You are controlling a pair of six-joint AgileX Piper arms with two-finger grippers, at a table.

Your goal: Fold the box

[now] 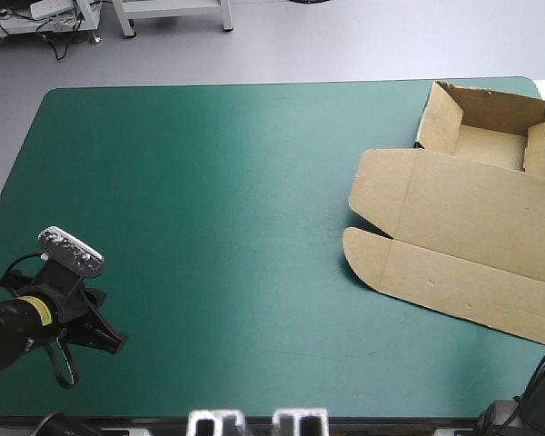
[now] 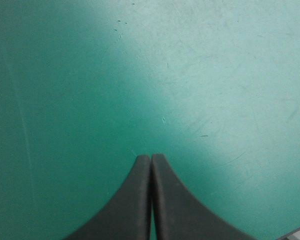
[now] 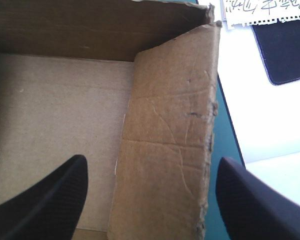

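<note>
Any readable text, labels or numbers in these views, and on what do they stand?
Nothing can be read with confidence.
On the box: no print, only bare brown board.
On the white paper past the box's wall, in the right wrist view: handwritten marks, cut off and too unclear to read.

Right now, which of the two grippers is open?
The right gripper: its fingers stand apart, one on each side of a raised wall of the box. The left gripper's fingers meet in a pointed arch over teal-green cover.
</note>
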